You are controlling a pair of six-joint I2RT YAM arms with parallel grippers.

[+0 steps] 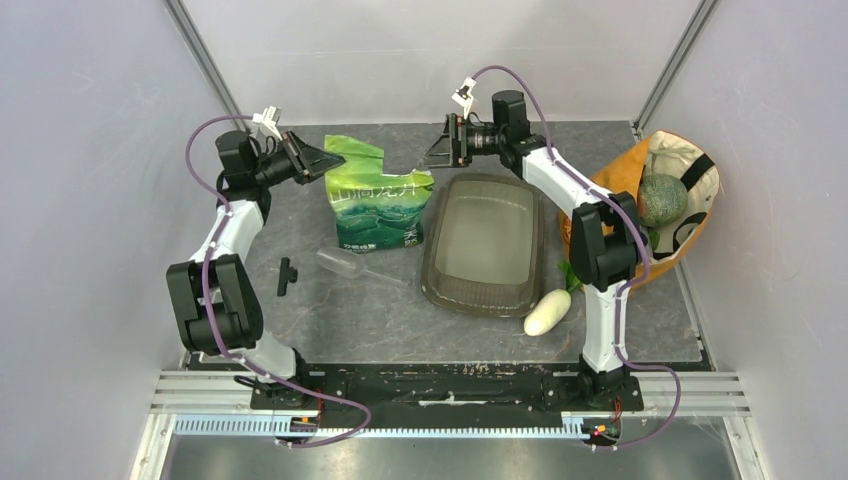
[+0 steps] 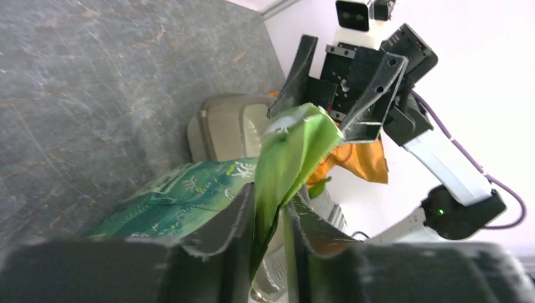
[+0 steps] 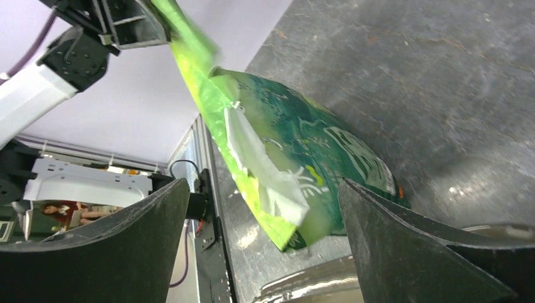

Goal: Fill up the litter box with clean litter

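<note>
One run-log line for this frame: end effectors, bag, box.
left end effector shut on green bag top edge | right end effector open near bag top | litter box beside bag, looks empty

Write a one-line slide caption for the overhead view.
Left hand pinches a top corner of the green bag; open right hand hovers beside it, near the grey tray.
</note>
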